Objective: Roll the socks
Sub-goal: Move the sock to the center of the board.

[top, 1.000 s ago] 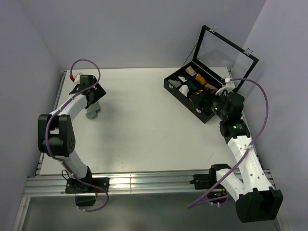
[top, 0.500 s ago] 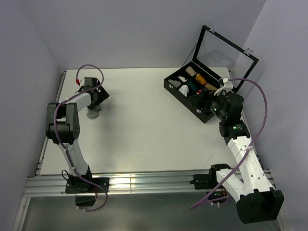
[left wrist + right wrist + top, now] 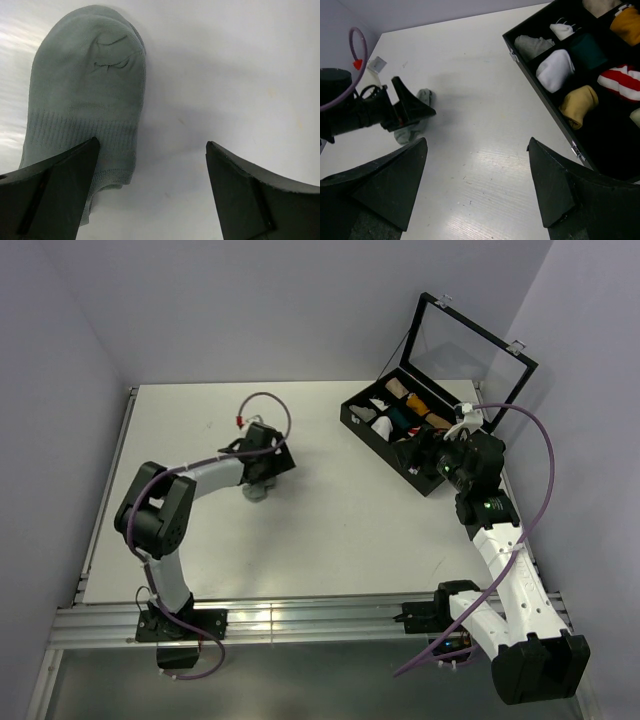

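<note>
A short grey sock [image 3: 85,90] lies flat on the white table, toe pointing away from the left wrist camera. My left gripper [image 3: 152,145] is open low over the table. Its left finger [image 3: 55,195] covers the sock's ribbed cuff, and bare table shows between the jaws. From above, the sock [image 3: 256,492] peeks out under the left gripper [image 3: 262,478] near the table's middle. My right gripper [image 3: 475,145] is open and holds nothing; it hovers by the case's near-left edge [image 3: 418,450]. Its camera sees the sock [image 3: 411,132] and the left gripper [image 3: 412,112] beyond.
A black compartmented case [image 3: 378,438] stands at the back right with its glass lid [image 3: 470,350] raised. Inside the case [image 3: 543,95] lie several fabric rolls: grey, white, tan, green, orange, red-and-white. The purple side walls stand close to the table's edges.
The left arm has swung from the far left to the table's middle. The grey sock now lies farther right, under that gripper. The right arm has barely moved.
</note>
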Robot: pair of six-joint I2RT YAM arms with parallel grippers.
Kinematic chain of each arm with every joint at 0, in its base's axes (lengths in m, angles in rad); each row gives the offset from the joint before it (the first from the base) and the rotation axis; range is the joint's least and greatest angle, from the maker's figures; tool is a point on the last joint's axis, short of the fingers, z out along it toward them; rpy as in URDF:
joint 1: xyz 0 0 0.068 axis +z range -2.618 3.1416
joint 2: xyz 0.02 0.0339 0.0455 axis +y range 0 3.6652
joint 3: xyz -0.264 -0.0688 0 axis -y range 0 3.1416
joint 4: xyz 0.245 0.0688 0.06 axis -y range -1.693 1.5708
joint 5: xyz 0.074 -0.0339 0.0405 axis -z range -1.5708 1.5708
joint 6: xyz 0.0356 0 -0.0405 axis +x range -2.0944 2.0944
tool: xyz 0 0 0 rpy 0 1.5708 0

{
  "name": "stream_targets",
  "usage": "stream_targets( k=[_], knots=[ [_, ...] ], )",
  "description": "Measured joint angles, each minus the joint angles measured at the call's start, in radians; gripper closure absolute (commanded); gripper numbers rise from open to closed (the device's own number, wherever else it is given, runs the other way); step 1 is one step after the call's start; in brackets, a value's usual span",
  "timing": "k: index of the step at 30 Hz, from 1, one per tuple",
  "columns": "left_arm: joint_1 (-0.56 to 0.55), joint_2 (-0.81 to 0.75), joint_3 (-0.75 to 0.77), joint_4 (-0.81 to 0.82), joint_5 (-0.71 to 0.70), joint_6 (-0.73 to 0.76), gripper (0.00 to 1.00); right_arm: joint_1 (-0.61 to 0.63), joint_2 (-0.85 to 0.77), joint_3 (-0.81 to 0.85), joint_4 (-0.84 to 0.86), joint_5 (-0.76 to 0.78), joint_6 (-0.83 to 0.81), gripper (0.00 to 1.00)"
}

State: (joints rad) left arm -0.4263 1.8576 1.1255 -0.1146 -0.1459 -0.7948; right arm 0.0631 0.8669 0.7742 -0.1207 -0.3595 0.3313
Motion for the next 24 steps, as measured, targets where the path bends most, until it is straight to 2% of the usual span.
stream_targets(
  k=[5, 14, 18, 24],
  knots=[
    [-0.183, -0.019, -0.018, -0.016, 0.041, -0.004, 0.06, 0.000, 0.000, 0.000, -0.007, 0.003, -0.006, 0.12],
    [-0.391, -0.058, -0.033, -0.086, 0.071, -0.005, 0.06, 0.000, 0.000, 0.000, -0.014, 0.008, -0.018, 0.12],
    [-0.422, -0.114, -0.021, -0.157, 0.062, -0.005, 0.05, 0.013, 0.000, 0.000, -0.014, 0.011, -0.029, 0.12],
    [-0.389, -0.246, 0.057, -0.197, 0.022, -0.015, 0.04, 0.104, 0.008, 0.000, -0.014, 0.050, -0.072, 0.12]
  ],
)
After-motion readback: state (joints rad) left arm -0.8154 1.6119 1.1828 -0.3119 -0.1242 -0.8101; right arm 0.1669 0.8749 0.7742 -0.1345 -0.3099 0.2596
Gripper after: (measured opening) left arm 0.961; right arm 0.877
